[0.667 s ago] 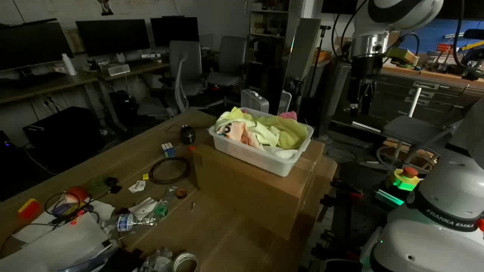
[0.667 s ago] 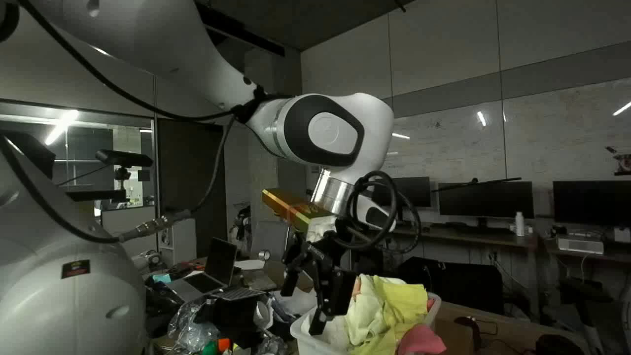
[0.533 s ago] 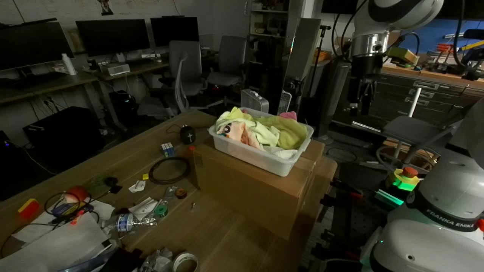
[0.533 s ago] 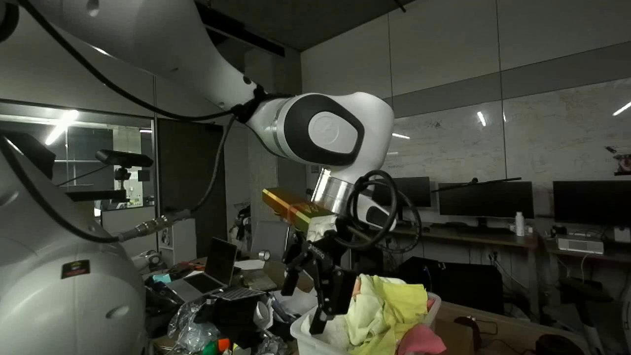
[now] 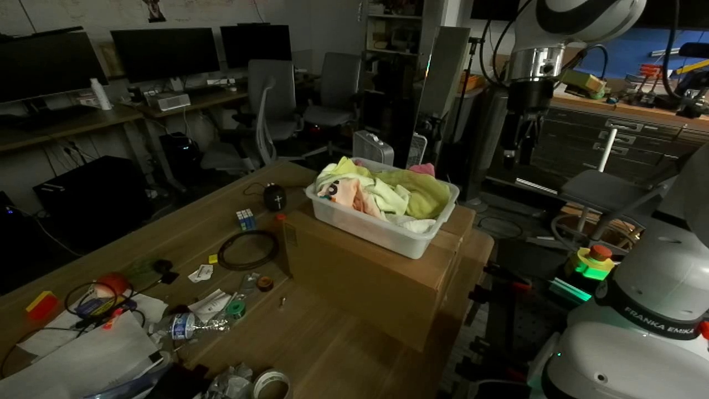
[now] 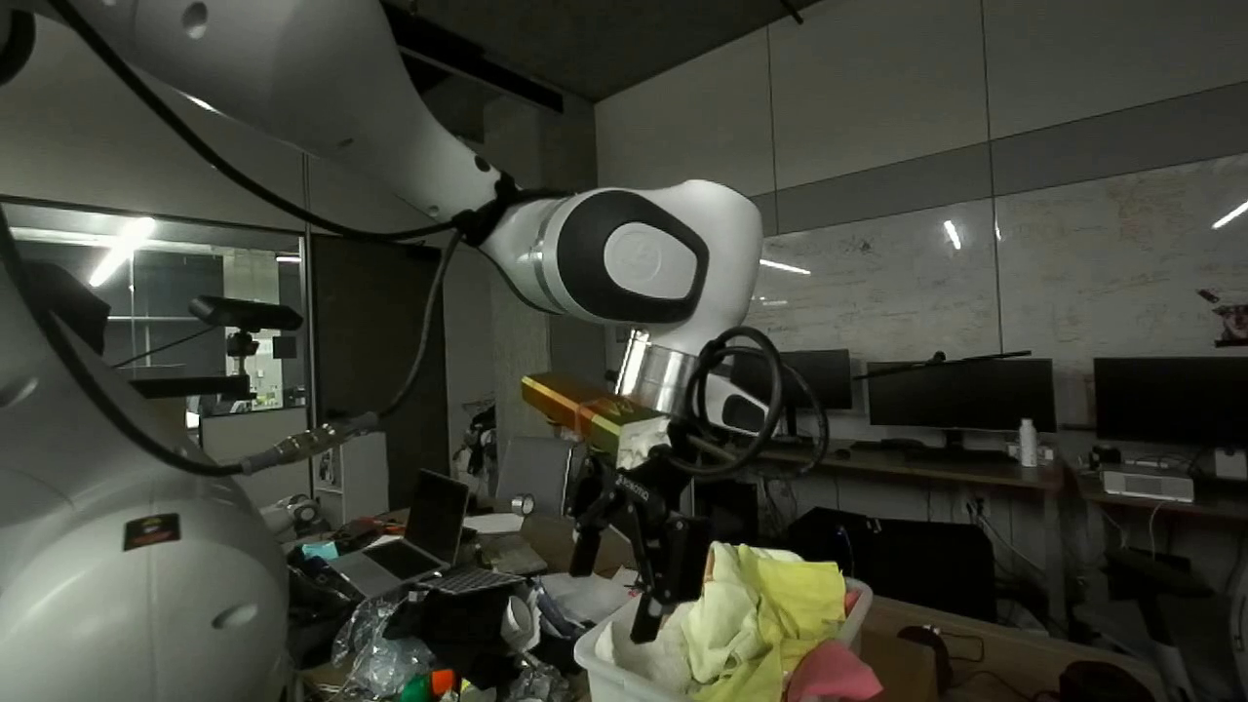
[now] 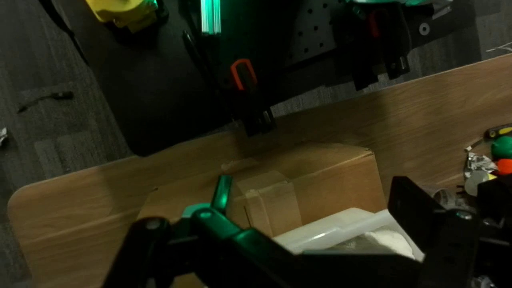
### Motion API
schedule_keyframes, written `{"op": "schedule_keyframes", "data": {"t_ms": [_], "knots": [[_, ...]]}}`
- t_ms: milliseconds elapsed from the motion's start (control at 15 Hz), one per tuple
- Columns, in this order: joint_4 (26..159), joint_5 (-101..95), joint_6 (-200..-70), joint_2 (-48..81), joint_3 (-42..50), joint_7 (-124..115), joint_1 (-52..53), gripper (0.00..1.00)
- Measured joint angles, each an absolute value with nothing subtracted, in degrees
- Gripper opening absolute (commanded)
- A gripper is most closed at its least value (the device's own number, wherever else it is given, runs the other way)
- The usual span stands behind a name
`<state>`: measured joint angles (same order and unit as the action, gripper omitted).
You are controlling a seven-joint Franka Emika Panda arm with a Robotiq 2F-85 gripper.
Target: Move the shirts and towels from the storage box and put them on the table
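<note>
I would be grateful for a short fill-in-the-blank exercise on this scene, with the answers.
The translucent white plastic storage box, heaped with yellow-green and peach cloths, sits on a brown rectangular box made of ____.
The black two-fingered gripper holds ____.
The yellow housing beneath a round red button glows the colour ____.

Missing words: cardboard; nothing; green.

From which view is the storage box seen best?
An exterior view: the storage box lies fully inside the frame. In an exterior view with the gripper overlapping it, its base is cropped; the wrist view shows only part.
</note>
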<state>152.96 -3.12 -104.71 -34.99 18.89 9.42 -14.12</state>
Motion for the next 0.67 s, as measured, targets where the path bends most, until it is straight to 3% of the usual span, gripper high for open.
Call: {"op": "schedule_keyframes", "data": {"t_ms": [667], "knots": [[152.87,6.14,-132.98,-31.72,12.78,10.27,-3.18,1.0]]}}
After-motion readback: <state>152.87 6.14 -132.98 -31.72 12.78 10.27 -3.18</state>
